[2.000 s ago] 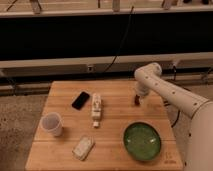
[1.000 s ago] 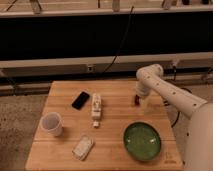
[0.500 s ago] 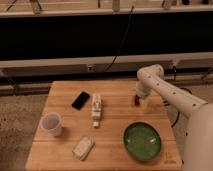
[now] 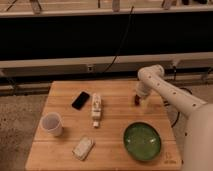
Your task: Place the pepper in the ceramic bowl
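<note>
counter: light wooden slatted counter (image 4: 117, 90), seen from above and in front; black wall and pale rail run behind it
arm: white jointed arm (image 4: 172, 95) comes in from the picture's right edge, elbow high near the back right corner, wrist bent down to the surface
tool: two-finger tool (image 4: 140, 102) is low over the counter's right-rear area, tips at or just off the wood; fingers spread, nothing pinched that I can see
pepper: small slim dark red pepper (image 4: 135, 99) lies on the counter right at the tool's tip, on its picture-left side; contact with the fingers cannot be told
pepper vs tool: just beside, same height as the tips, not lifted
bowl: wide shallow glossy green ceramic bowl (image 4: 142, 141) sits near the front right corner; nothing seen inside
pepper vs bowl: apart, pepper is further back, bare wood between them
phone: flat black rectangular phone (image 4: 80, 100) lies at an angle, left of centre
block: pale elongated boxy object (image 4: 96, 109) lies mid-counter, long axis front to back, just beside the phone
cup: whitish translucent cup (image 4: 52, 124) stands upright near the left edge
packet: small pale flat packet (image 4: 83, 148) lies near the front edge, between cup and bowl
</note>
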`<state>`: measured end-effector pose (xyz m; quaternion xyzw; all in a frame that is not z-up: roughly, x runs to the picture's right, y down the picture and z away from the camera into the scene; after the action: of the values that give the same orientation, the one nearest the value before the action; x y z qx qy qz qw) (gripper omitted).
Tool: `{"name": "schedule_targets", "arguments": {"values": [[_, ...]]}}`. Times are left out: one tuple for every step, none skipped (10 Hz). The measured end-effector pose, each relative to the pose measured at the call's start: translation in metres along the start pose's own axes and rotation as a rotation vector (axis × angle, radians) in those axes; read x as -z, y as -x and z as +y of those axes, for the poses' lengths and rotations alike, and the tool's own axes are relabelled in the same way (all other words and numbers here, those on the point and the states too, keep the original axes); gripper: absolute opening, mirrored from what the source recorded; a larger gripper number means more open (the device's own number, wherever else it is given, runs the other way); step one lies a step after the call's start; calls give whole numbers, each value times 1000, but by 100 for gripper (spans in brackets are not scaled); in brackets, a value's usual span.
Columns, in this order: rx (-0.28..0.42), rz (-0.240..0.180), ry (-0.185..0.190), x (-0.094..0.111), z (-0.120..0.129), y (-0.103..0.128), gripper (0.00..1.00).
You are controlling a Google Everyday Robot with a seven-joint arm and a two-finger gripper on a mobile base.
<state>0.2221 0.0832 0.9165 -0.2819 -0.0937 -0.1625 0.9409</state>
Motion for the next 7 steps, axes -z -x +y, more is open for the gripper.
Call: {"name": "schedule_targets", "arguments": {"values": [[2, -3, 0, -1, 0, 0, 80], [3, -4, 0, -1, 0, 0, 80], [5, -6, 1, -2, 0, 0, 80], [8, -8, 2, -3, 1, 0, 80], [10, -10, 2, -3, 0, -1, 80], [13, -12, 2, -4, 1, -1, 80], [15, -14, 2, -4, 0, -1, 80]]}}
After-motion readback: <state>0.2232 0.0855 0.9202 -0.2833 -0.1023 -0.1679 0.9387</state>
